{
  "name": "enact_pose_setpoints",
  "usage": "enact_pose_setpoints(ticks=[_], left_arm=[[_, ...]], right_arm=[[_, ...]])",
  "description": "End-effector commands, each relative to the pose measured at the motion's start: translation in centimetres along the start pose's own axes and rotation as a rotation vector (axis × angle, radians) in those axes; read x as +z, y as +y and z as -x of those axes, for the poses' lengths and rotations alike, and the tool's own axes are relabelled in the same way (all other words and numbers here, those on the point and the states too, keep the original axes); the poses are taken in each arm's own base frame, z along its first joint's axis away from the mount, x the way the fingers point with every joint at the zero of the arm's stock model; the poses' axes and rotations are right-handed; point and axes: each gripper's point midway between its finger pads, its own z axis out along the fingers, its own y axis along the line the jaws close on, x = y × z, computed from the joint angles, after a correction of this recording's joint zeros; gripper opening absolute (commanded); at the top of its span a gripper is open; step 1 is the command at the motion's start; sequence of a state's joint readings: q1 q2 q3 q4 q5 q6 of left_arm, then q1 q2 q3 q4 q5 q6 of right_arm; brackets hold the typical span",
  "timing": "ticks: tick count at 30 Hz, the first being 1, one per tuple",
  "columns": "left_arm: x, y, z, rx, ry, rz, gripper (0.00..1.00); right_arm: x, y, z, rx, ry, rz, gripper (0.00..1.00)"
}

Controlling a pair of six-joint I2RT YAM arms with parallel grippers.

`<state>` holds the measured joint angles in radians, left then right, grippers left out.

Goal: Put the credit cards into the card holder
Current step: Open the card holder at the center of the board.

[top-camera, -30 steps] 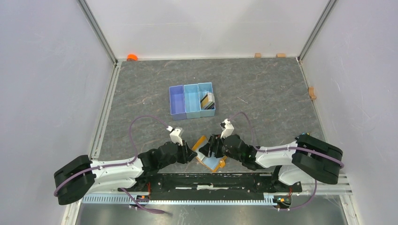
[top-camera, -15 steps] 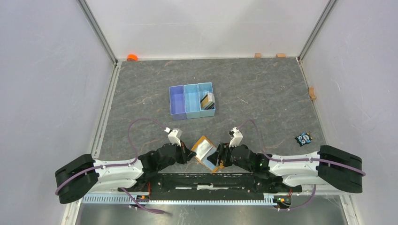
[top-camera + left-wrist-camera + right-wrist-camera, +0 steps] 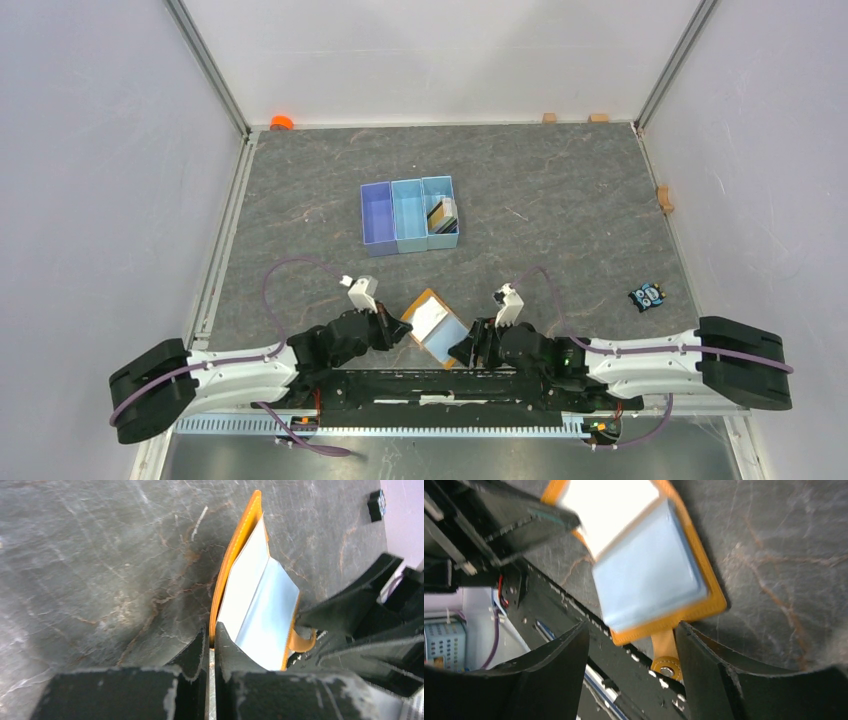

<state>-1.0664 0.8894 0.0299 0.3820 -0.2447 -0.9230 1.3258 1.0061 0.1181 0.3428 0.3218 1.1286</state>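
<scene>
Wallet (image 3: 436, 325): one, lower centre.
Tray (image 3: 410, 215): one, with three compartments, centre.
Cards (image 3: 441, 213): one stack in the tray's right compartment; the number cannot be told.
Gadget (image 3: 648, 296): one, right.
Orange piece (image 3: 282, 122): one, upper left.
Wooden blocks (image 3: 549, 117): three, two upper right and one at the right edge.
Arms (image 3: 240, 365): two, bottom.

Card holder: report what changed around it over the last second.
The left fingers closed and now pinch the orange edge of the card holder, which shifted slightly left. The right arm drew back toward the near edge, uncovering the small gadget. The right fingers are open astride the clasp tab. The blue tray and the cards in it stayed put.
</scene>
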Motion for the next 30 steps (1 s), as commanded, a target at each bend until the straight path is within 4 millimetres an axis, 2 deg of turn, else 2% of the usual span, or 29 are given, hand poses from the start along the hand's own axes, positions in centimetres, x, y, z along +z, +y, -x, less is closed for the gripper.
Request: enact_pose_setpoints(ticks=[1, 5, 10, 13, 19, 21, 24, 30], left_arm=[[-0.2, 2.1, 1.4, -0.079, -0.095, 0.099, 0.02], [-0.5, 2.7, 1.8, -0.107, -0.124, 0.118, 0.02], [-0.8, 2.5, 2.4, -0.117, -0.152, 0.112, 0.02], [-0.9, 2.5, 2.5, -0.115, -0.155, 0.111, 0.02], [-0.9, 2.3, 2.6, -0.144, -0.159, 0.108, 0.02], [-0.9, 3.1, 1.9, -0.159, -0.146, 0.122, 0.02], [-0.9, 2.5, 1.8, -0.203, -0.138, 0.094, 0.02], [-1.1, 2.0, 1.5, -0.286, -0.133, 0.056, 0.02]], right_arm=[[-0.7, 0.1, -1.4, -0.049, 0.073, -0.031, 0.68], [-1.4, 0.2, -0.6, -0.068, 0.06, -0.07, 0.67], [-1.7, 2.2, 1.2, -0.035, -0.012, -0.018, 0.64], [-1.6, 2.7, 2.6, -0.035, -0.07, -0.032, 0.64], [-0.9, 2.2, 4.6, 0.059, -0.211, -0.036, 0.67], [-0.8, 1.9, 5.0, 0.094, -0.253, -0.023, 0.67], [-0.6, 1.6, 5.3, 0.131, -0.289, -0.001, 0.68], [0.1, 1.2, 4.4, 0.178, -0.267, 0.029, 0.7]])
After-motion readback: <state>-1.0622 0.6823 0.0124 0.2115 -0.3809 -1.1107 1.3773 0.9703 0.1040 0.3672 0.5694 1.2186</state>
